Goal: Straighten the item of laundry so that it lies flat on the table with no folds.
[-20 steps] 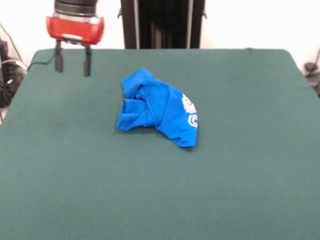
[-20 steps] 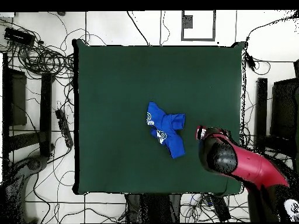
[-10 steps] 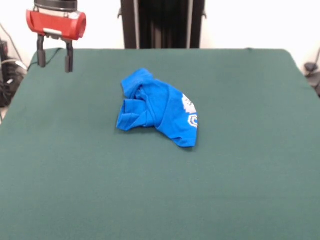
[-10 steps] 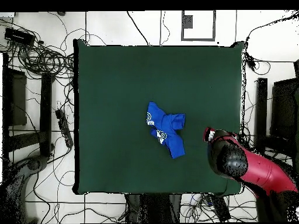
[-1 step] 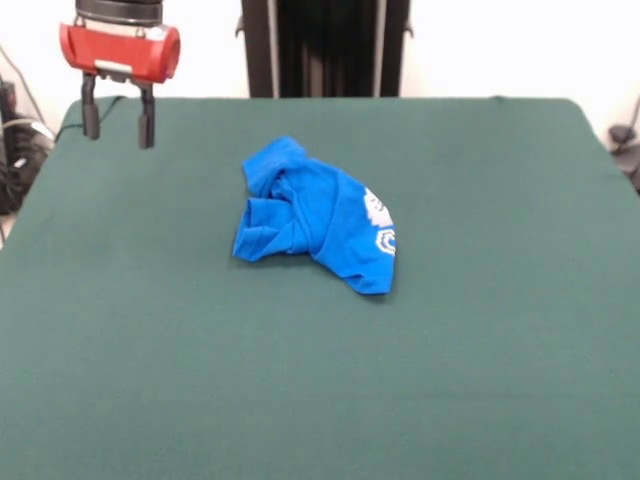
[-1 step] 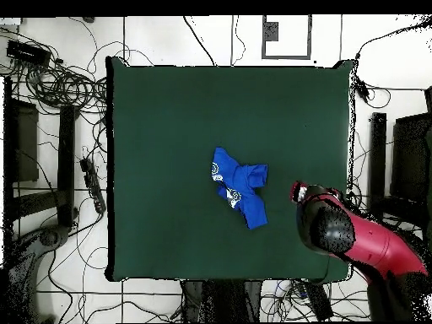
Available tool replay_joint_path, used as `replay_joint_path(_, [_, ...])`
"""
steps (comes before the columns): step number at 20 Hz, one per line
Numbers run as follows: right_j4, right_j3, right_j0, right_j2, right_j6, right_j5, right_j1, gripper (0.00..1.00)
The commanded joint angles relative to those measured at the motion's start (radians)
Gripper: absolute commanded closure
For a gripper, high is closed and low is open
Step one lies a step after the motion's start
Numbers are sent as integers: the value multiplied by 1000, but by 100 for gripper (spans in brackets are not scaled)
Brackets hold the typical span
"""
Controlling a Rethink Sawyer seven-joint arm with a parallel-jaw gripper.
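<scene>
- Near the middle of your table [image 5: 480,380], the item of laundry [image 5: 315,215] lies crumpled in a loose heap, with fabric bunched and folded over itself on its left side in the front view.
- You can see white printed marks [image 5: 380,222] along the garment's right edge in the front view; from overhead the same marks sit on its left and lower part [image 6: 228,187].
- From overhead, the item of laundry [image 6: 239,186] reads as an uneven blue shape, a flap sticking out toward the right and a longer tail running down toward the bottom of the picture.
- Your gripper [image 5: 118,122] hangs over the table's far left corner in the front view, well apart from the garment and touching nothing.
- Its two dark fingers [image 5: 147,118] point straight down with a clear gap between them, and nothing is held there.
- From overhead, you find the gripper [image 6: 299,192] near the table's right edge, with the red and black arm [image 6: 371,246] reaching in from the lower right.
- Cables [image 6: 59,80] lie tangled on the floor beside the table's left side in the overhead view.
</scene>
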Motion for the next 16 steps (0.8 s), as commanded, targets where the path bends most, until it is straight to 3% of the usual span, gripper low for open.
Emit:
replay_joint_path(1, [-38, 16, 57, 98, 14, 118, 24, 0])
replay_joint_path(16, [-15, 37, 133, 66, 89, 66, 33, 0])
